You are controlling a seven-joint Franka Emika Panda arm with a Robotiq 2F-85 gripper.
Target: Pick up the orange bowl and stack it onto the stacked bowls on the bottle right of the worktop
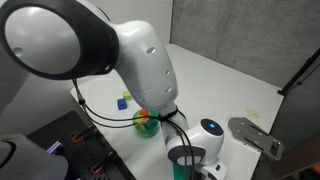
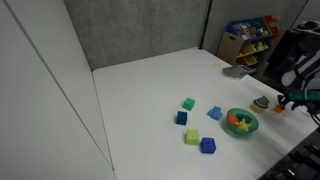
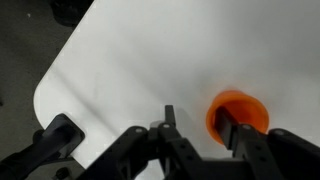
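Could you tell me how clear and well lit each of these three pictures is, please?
In an exterior view the arm looms close and soft, hiding much of the worktop; in an exterior view the cubes are small but evenly lit; in the wrist view the gripper is dark, the orange bowl slightly blurred.

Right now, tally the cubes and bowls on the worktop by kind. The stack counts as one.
Loose cubes: 4
Teal bowl of pieces: 1
Stacked bowls: 1
Orange bowl: 1
Total: 7
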